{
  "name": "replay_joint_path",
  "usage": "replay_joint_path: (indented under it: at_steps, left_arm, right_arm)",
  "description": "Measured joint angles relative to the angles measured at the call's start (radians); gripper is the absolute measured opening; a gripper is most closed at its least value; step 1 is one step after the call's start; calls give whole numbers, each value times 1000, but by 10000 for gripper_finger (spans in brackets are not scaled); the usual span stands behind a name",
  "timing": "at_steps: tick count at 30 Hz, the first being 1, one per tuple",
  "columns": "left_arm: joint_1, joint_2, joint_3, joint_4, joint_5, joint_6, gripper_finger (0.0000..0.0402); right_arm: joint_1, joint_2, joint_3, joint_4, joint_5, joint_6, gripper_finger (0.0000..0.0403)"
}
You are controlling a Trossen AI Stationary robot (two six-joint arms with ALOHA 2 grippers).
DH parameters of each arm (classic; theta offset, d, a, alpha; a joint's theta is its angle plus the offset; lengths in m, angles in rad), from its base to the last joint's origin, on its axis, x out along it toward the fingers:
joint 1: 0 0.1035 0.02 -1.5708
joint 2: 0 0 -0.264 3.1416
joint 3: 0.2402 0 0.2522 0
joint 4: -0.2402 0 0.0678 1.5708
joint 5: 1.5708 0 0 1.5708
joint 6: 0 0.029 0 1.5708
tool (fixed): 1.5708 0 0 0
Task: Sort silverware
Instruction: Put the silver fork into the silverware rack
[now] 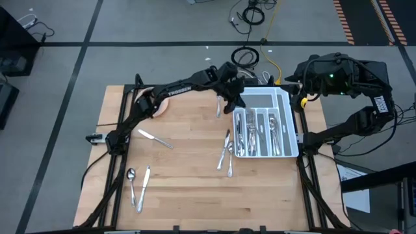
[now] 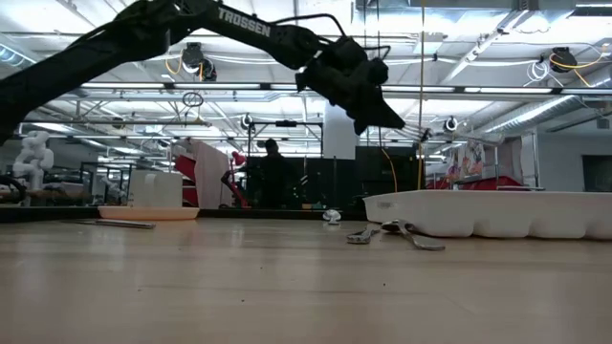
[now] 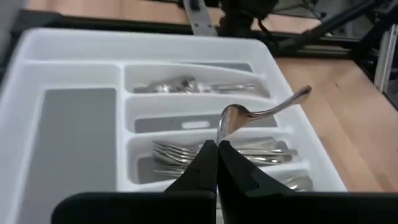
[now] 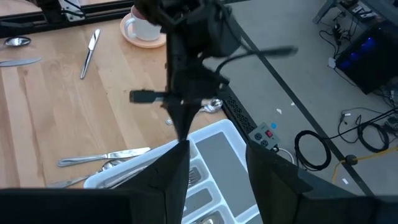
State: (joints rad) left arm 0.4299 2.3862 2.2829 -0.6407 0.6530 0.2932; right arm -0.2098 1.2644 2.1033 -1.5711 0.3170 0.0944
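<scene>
Pinched in the left gripper's (image 3: 216,149) jaws, a fork (image 3: 261,114) hangs over the half-filled tray (image 1: 290,123); several pieces (image 1: 151,138) remain on the table (image 1: 188,182) (right gripper (image 4: 214,165) spread, waiting aside).

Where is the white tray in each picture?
High view: the white tray lies at the table's right edge.
Low view: right side, resting on the tabletop.
Left wrist view: fills most of the picture.
Right wrist view: one corner shows.
Shared landmark: the left gripper hangs above it, shut on a spoon.
</scene>
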Motion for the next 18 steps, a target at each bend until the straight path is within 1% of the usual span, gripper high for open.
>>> replay_joint_path:
  at_steps: [8, 10, 14, 16, 18]
  left_arm:
    - [-40, 90, 74, -27, -7, 0, 0]
    - [-42, 97, 72, -80, -33, 18, 0]
    - [-39, 106, 72, -192, -114, 112, 0]
    - [-39, 107, 72, -200, -147, 137, 0]
    - [-42, 106, 73, -195, -158, 153, 0]
  right_arm:
    - [0, 0, 0, 0, 0, -5, 150]
    - [0, 0, 0, 0, 0, -5, 150]
    - [0, 0, 0, 0, 0, -5, 150]
    - [0, 0, 0, 0, 0, -5, 150]
    - [0, 0, 0, 0, 0, -5, 150]
